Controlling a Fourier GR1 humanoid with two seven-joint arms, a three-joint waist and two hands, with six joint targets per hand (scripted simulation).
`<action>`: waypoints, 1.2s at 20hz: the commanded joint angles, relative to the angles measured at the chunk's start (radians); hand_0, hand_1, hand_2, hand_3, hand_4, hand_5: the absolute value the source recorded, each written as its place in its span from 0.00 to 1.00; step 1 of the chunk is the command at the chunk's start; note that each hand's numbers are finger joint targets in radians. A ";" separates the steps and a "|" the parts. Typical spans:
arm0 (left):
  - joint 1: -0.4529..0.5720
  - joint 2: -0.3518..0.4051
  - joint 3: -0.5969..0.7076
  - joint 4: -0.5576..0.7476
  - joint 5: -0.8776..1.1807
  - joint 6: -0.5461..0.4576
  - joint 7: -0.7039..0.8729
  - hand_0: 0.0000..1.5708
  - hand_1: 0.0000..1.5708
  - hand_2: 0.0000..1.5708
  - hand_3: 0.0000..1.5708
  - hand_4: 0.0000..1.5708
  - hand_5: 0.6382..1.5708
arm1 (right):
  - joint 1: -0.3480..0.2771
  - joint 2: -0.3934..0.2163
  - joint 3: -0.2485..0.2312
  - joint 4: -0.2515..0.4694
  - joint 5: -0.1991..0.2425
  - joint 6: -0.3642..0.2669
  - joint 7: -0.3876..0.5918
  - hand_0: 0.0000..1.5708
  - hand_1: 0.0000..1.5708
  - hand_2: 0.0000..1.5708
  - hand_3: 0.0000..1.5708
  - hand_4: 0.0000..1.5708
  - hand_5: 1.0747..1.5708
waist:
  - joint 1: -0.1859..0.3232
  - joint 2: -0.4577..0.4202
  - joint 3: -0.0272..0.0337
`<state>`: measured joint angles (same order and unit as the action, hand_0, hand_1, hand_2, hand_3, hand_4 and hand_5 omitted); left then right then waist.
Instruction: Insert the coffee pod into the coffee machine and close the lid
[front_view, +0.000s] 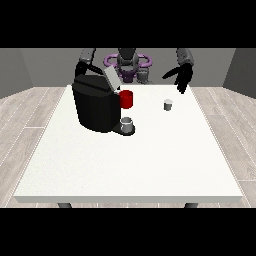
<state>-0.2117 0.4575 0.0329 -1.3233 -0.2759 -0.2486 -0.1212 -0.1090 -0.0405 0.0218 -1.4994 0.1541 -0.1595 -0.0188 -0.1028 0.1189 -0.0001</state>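
The black coffee machine stands on the left half of the white table, with its grey lid tilted up and open. A small grey cup sits on the machine's base. The coffee pod, small and pale grey, stands on the table right of the machine. The hand at the view's right hangs above and behind the pod with its fingers relaxed and holds nothing. The arm at the view's left comes down behind the machine's top, where its hand blends into the dark machine.
The machine's red pod holder juts from its side, above the grey cup. The table's front half is bare white surface. Wooden floor surrounds the table.
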 joint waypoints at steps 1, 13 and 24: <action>-0.113 0.058 0.025 0.107 -0.042 -0.022 -0.008 0.00 0.00 0.00 0.00 0.00 1.00 | -0.049 0.013 0.028 0.015 0.043 -0.023 -0.030 0.00 0.00 0.00 0.00 0.00 1.00 | -0.045 0.091 -0.0002; -0.218 -0.006 -0.026 0.393 -0.247 0.084 -0.102 0.00 0.00 0.27 0.00 0.00 1.00 | -0.140 -0.011 -0.021 0.112 -0.016 0.020 0.029 0.00 0.00 0.00 0.00 0.00 1.00 | -0.015 0.086 -0.0001; -0.286 -0.036 -0.110 0.473 -0.474 0.300 -0.132 0.60 0.60 0.66 0.55 0.27 1.00 | -0.158 0.039 0.024 0.181 0.019 -0.011 -0.019 0.00 0.00 0.00 0.00 0.00 1.00 | -0.032 0.121 0.0000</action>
<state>-0.4663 0.4207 -0.0478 -0.8867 -0.6697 -0.0103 -0.2529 -0.2440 -0.0171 0.0361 -1.3413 0.1636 -0.1572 -0.0103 -0.1268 0.2068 -0.0002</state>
